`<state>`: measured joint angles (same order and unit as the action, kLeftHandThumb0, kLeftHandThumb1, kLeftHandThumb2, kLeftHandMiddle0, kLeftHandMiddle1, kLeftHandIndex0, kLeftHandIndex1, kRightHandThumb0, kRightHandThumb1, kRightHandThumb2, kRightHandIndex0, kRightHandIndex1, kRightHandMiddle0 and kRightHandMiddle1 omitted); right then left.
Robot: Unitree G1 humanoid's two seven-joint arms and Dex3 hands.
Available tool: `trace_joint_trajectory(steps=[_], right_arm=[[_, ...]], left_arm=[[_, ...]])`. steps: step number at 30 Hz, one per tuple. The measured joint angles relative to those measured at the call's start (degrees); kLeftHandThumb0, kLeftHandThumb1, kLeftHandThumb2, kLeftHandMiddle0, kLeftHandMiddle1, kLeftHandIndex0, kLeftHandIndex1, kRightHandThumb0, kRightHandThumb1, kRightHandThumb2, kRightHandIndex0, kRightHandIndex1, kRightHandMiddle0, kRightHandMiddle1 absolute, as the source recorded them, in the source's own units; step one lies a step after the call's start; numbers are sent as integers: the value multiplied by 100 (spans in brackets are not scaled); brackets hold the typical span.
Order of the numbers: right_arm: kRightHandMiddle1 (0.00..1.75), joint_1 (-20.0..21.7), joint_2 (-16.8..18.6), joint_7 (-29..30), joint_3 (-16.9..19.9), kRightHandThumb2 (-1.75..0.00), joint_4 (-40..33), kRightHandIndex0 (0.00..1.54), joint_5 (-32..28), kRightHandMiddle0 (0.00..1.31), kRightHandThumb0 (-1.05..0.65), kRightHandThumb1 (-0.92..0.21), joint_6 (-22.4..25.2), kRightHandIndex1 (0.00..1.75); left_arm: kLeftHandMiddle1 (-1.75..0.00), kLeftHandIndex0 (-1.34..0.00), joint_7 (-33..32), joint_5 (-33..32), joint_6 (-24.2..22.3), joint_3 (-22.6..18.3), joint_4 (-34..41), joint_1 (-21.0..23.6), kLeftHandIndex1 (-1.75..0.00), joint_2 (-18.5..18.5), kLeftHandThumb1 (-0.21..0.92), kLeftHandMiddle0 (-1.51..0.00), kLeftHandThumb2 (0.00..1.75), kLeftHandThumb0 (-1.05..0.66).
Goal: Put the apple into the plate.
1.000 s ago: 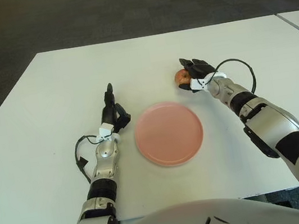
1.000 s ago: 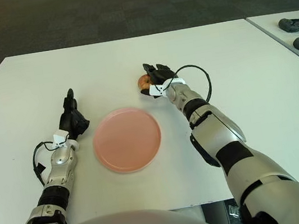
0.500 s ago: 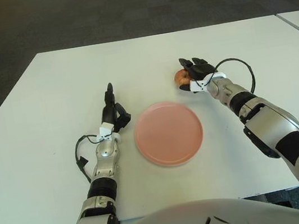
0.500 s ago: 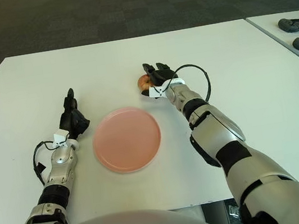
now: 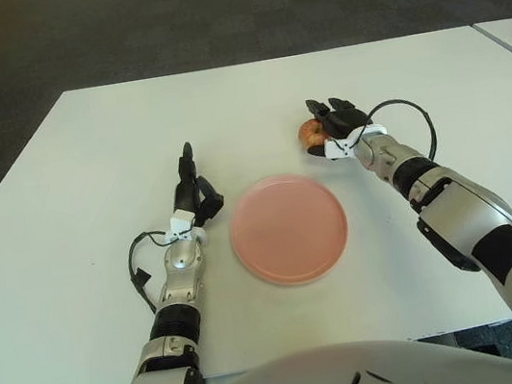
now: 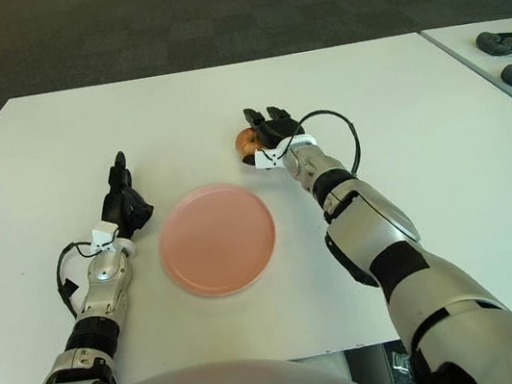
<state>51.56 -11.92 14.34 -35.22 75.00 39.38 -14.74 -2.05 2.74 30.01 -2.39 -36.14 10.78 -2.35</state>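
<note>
1. A white table (image 5: 85, 160) stood on dark carpet (image 5: 113, 29).
2. The right hand (image 5: 333, 123) was open beside the apple (image 5: 309, 132) at one o'clock from the plate (image 5: 288, 228).
3. The left hand (image 5: 192, 194), fingers relaxed, lay at nine o'clock.

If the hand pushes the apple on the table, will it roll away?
Probably yes: the apple looks round and sits on the flat, smooth table. The right hand beside it would likely block rolling rightward only.

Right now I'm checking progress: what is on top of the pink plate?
Nothing lies on the pink plate. The apple sits beyond it at the right robot hand, whose fingers partly cover it.
</note>
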Motion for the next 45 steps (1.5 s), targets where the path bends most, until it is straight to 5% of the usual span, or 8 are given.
trace_joint_trajectory(steps=[6, 15, 17, 21, 25, 30, 36, 45], right_arm=[[47, -55, -11, 198, -17, -59, 8, 26, 0, 0, -99, -92, -80, 9], [146, -124, -12, 471, -22, -34, 34, 27, 1, 0, -81, -89, -175, 121], [163, -133, -12, 516, -17, -41, 39, 37, 0, 10, -67, -76, -200, 153], [172, -163, -14, 685, 23, -55, 52, 48, -4, 26, -56, -62, -305, 169], [174, -196, 2, 927, 69, -79, 52, 87, -6, 61, -38, -48, -390, 173], [175, -318, 41, 1224, 206, -102, 50, 111, -63, 90, -24, -37, -529, 174], [175, -412, 61, 1386, 379, -125, 49, 123, -157, 105, -10, -27, -742, 175], [175, -495, 64, 1487, 484, -136, 52, 128, -173, 110, -5, -23, -937, 175]], left_arm=[[0, 0, -13, -1, -6, 0, 5, 0, -11, 5, 92, -1, 124, -100], [0, 0, -34, -1, -6, -1, 7, 0, -10, 15, 92, 0, 124, -100], [0, 0, -44, -2, -6, -2, 7, 0, -11, 17, 92, -1, 124, -100], [0, 0, -46, -8, -7, -6, 6, 2, -12, 23, 92, -1, 125, -100], [0, 0, -36, -52, -14, -14, 7, 4, -14, 28, 92, -1, 124, -98], [0, 0, -27, -88, -49, -16, 24, 5, -14, 33, 92, -1, 123, -97], [-1, 0, -27, -121, -113, -14, 68, 3, -17, 46, 92, -2, 122, -97], [0, 0, -27, -133, -164, -12, 128, -10, -17, 84, 92, -2, 121, -97]])
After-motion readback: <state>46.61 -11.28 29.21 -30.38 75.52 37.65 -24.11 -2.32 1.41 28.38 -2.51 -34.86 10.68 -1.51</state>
